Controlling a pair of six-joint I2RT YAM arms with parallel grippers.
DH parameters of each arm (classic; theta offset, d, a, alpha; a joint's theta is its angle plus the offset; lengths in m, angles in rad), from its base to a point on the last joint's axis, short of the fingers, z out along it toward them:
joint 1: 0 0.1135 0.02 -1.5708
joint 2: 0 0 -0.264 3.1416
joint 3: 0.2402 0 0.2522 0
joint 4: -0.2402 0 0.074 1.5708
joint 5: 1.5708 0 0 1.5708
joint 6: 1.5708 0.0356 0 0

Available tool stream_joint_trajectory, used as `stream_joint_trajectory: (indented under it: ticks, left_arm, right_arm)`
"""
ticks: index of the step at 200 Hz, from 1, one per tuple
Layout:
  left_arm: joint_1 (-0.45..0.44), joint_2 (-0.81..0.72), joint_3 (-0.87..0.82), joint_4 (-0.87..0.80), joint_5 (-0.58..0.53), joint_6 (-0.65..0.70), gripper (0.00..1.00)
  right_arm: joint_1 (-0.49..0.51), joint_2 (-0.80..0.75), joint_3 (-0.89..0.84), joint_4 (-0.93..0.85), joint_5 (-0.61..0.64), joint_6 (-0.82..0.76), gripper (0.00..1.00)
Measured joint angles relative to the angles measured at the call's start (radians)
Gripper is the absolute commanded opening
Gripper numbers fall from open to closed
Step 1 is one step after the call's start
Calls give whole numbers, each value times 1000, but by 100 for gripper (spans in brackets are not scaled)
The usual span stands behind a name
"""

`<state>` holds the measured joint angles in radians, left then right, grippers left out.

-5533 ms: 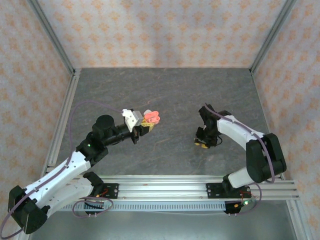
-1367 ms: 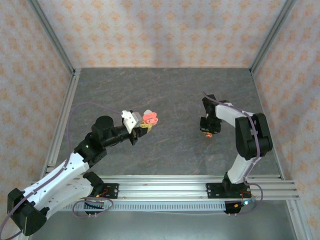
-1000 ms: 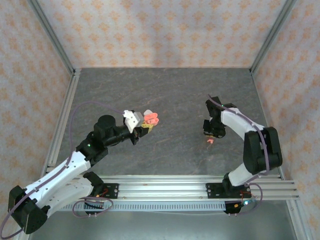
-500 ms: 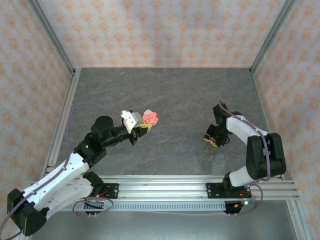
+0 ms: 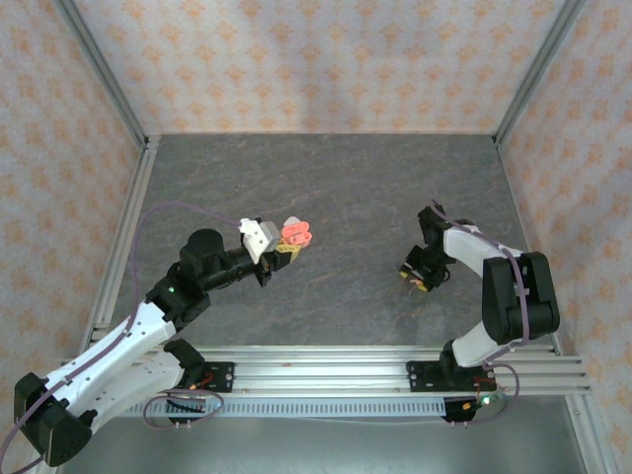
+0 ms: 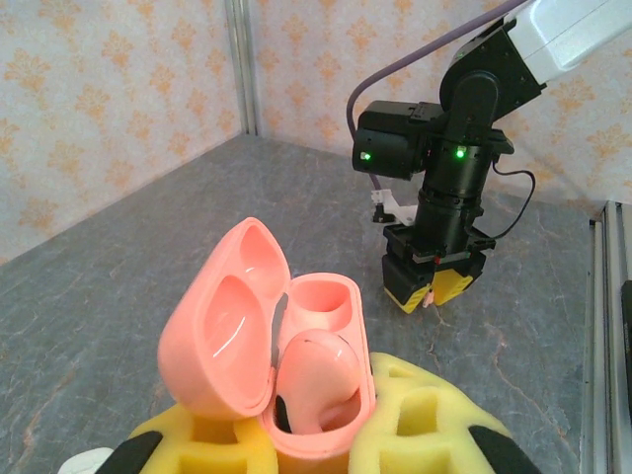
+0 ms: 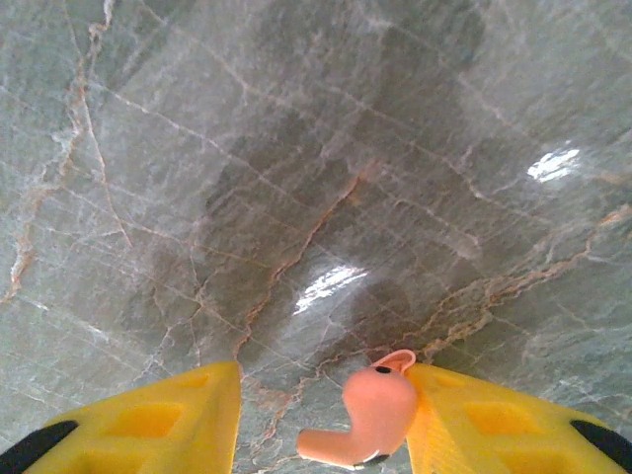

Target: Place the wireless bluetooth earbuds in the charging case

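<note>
my right end effector (image 7: 322,393) has just spread, the coral earbud (image 7: 369,410) apparently loose beside one finger, so a regrasp precedes insertion; my left end effector (image 6: 308,434) pinches the open case (image 6: 318,331).

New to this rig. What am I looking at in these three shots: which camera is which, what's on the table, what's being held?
Two small robot arms are bolted at the near edge of a grey stone-look table. Each ends in a yellow-tipped two-finger gripper. The wide shot comes from a fixed camera above and behind the arms. The other two come from a camera on each wrist, looking past that arm's own fingers.

The left gripper is shut on a coral-pink charging case with its lid open. The right gripper points down at the table with its fingers apart. A coral-pink earbud sits between them, against one finger. I cannot tell whether it lies on the table or clings to that finger.
</note>
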<state>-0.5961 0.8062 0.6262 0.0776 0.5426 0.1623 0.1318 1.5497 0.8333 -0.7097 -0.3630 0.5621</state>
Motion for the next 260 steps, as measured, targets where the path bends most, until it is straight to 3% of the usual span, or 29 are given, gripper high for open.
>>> stream_joint_trajectory:
  ticks: [87,126,166,226,260]
  left_arm:
    - [0,0,0,-3,0,4,0]
    - [0,0,0,-3,0,4,0]
    - [0,0,0,-2,0,3,0]
    - [0,1,0,10,3,-4,0]
    - [0,2,0,21,20,-9,0]
  right_arm:
    - [0,36,35,-64,48,-32,19]
    - [0,16,35,-59,43,-44,15]
    - [12,-98,66,-45,-26,-62,13]
    - [168,-326,231,31,-143,-134,8]
    - [297,-363,345,51,-194,-224,13]
